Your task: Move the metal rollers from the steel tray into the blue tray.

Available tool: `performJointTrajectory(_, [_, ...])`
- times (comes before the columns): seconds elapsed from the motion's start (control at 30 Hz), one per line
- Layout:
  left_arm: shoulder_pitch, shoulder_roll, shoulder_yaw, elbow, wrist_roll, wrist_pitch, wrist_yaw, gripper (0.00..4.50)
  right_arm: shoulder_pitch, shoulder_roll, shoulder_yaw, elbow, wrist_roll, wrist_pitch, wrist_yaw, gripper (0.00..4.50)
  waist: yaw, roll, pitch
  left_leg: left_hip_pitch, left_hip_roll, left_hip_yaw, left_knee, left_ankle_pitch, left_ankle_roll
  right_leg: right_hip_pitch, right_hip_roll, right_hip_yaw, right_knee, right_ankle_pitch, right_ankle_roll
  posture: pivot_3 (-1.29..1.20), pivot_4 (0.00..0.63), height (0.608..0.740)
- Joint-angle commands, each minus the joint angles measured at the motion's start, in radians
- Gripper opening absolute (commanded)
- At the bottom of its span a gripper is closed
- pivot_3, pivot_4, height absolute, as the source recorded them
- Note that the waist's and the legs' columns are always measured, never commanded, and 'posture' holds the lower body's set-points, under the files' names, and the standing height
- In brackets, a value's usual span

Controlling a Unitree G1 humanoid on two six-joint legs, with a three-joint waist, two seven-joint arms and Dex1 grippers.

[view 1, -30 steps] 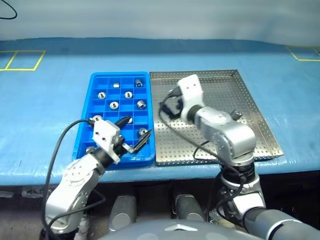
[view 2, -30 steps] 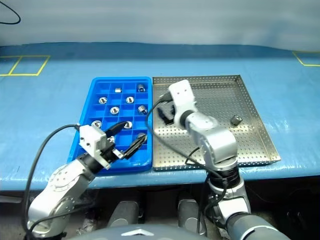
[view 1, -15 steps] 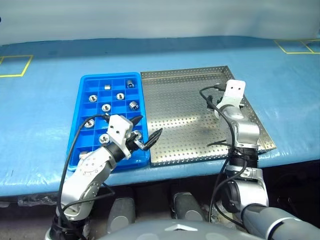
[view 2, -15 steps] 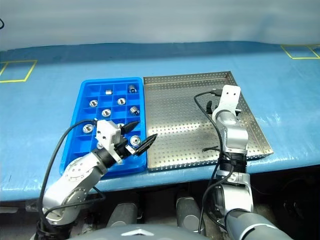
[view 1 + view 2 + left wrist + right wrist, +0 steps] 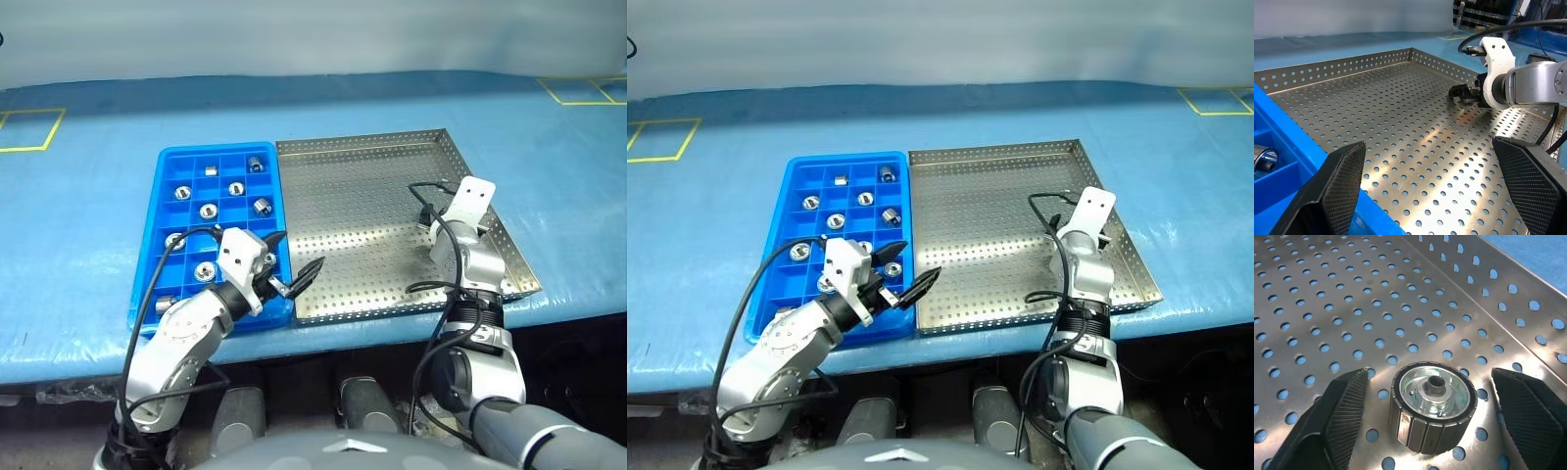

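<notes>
One metal roller (image 5: 1432, 407) stands on end on the steel tray (image 5: 362, 196) between the spread fingers of the right claw (image 5: 1432, 431), untouched. Several rollers (image 5: 208, 211) sit in blue tray (image 5: 167, 166) compartments. Left claw (image 5: 294, 264) hangs spread over the trays' shared edge.

**Left wrist view: open fingers over the steel tray, right arm at the far side**

The left end effector (image 5: 1435, 191) has its two black fingers (image 5: 1339, 183) spread wide, framing the perforated floor of the steel tray (image 5: 1352, 73). At one edge sits a corner of the blue tray (image 5: 1273, 161), with what looks like one of the metal rollers (image 5: 1263, 157) inside. Across the tray, the right end effector (image 5: 1462, 93) is low over the holes, near the far wall, its white wrist housing behind it.
</notes>
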Motion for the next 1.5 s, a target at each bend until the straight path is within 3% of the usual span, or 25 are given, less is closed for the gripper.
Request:
performJointTrajectory(0.03, [0.000, -0.006, -0.004, -0.019, -0.012, -0.005, -0.003, 4.50, -0.010, -0.005, -0.006, -0.003, 0.012, -0.017, -0.006, 3.21, 0.001, 0.000, 0.000, 0.000, 0.000, 0.000, 0.000, 0.000, 0.000, 0.000, 0.000, 0.000, 0.000, 0.000, 0.000, -0.04, 0.150, 0.740])
performJointTrajectory(0.2, [0.013, 0.003, 0.015, -0.024, -0.015, -0.013, -0.009, 4.50, 0.006, 0.022, 0.023, -0.117, 0.028, 0.046, -0.003, 1.70, 0.003, 0.000, 0.000, 0.000, 0.000, 0.000, 0.000, 0.000, 0.000, 0.000, 0.000, 0.000, 0.000, 0.000, 0.000, -0.04, 0.150, 0.740])
performJointTrajectory(0.37, [0.044, 0.021, 0.055, -0.042, -0.005, -0.061, -0.011, 4.50, 0.020, 0.059, 0.147, -0.332, 0.036, 0.231, 0.060, 1.72, -0.003, 0.002, 0.001, 0.000, 0.001, 0.000, 0.000, 0.000, 0.000, -0.001, 0.001, 0.000, 0.001, 0.000, 0.000, -0.01, 0.150, 0.740])
performJointTrajectory(0.53, [0.111, 0.031, 0.144, -0.072, 0.006, -0.117, 0.010, 4.50, -0.016, 0.042, 0.426, -0.566, 0.096, 0.450, 0.263, 1.72, 0.001, 0.003, 0.001, 0.000, 0.001, -0.001, 0.000, 0.000, 0.000, -0.002, 0.001, -0.001, 0.002, -0.001, -0.001, 0.05, 0.150, 0.740])
performJointTrajectory(0.7, [0.240, 0.039, 0.231, -0.135, 0.037, -0.180, 0.037, 4.50, -0.080, 0.038, 0.612, -0.630, 0.146, 0.518, 0.419, 1.72, 0.024, 0.002, 0.001, -0.001, 0.001, -0.003, -0.001, 0.000, 0.000, -0.001, 0.001, -0.003, 0.001, -0.002, -0.002, 0.13, 0.150, 0.740])
performJointTrajectory(1.1, [0.572, -0.050, 0.341, -0.215, 0.078, -0.403, 0.062, 4.50, -0.067, 0.113, 0.828, -0.656, 0.219, 0.606, 0.579, 1.72, 0.104, -0.001, 0.000, -0.001, 0.002, -0.003, -0.001, 0.000, 0.000, -0.002, -0.001, -0.006, 0.000, -0.009, -0.007, 0.27, 0.150, 0.740])
performJointTrajectory(1.5, [0.592, -0.030, 0.316, -0.213, 0.036, -0.407, 0.023, 4.50, 0.006, 0.097, 0.881, -0.704, 0.242, 0.689, 0.610, 1.72, 0.117, -0.002, 0.000, -0.003, 0.002, -0.002, -0.002, -0.001, -0.002, -0.005, -0.003, -0.007, -0.002, -0.010, -0.007, 0.25, 0.150, 0.740])
